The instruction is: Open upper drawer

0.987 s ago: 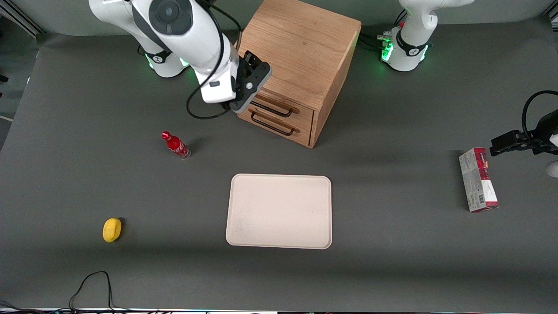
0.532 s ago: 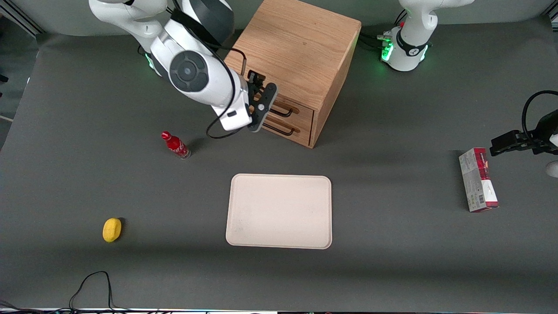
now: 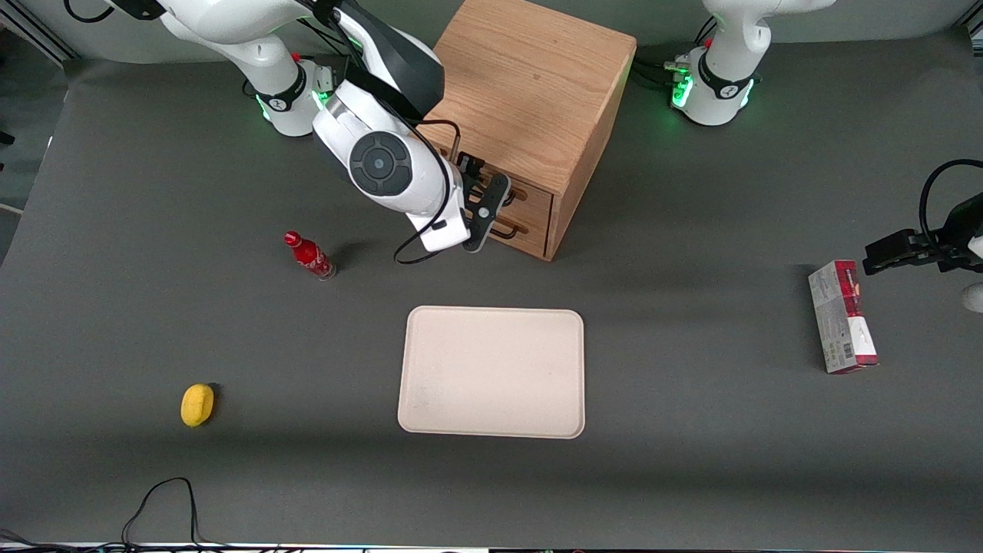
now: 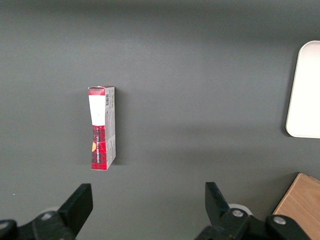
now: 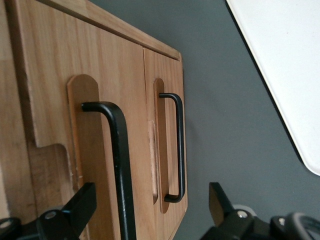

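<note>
The jaws of the gripper stand spread wide and hold nothing, and only the right wrist view shows this plainly: two dark fingers sit apart with the black bar handle of the upper drawer running between them, not clamped. That same view shows the drawer front flush with the cabinet, so it is shut, and the lower drawer lies just beside it with its own handle. From the front, the gripper is pressed close in front of the drawers of the wooden cabinet, and the arm covers much of the upper drawer. The front view alone shows the rest of the bench: one beige tray nearer the camera than the cabinet, one red bottle and one yellow fruit toward the working arm's end, and one red and grey box toward the parked arm's end. The left wrist view shows that box lying flat.
</note>
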Robot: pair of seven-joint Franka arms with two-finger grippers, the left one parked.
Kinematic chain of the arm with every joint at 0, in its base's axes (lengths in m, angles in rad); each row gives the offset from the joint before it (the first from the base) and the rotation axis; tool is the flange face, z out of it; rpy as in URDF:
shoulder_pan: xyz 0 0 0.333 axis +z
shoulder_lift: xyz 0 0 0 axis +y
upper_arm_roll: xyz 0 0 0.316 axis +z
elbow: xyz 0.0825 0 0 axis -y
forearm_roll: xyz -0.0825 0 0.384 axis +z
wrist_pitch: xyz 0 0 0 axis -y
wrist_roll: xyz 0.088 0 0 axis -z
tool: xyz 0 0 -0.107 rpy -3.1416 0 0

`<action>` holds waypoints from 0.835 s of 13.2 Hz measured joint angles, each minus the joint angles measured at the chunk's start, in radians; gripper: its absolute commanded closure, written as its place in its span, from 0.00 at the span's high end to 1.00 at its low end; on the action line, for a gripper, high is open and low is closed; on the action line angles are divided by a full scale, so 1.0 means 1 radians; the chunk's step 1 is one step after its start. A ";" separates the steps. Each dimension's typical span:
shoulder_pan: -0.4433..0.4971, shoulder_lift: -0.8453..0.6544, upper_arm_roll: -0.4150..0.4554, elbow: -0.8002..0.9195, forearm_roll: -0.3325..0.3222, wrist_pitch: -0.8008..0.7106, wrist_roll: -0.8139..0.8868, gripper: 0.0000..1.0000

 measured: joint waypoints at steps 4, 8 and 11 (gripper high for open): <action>0.003 0.012 0.000 -0.004 -0.048 0.008 0.000 1.00; 0.002 0.022 0.000 -0.003 -0.073 0.021 -0.001 1.00; -0.005 0.023 -0.007 0.009 -0.113 0.031 -0.025 1.00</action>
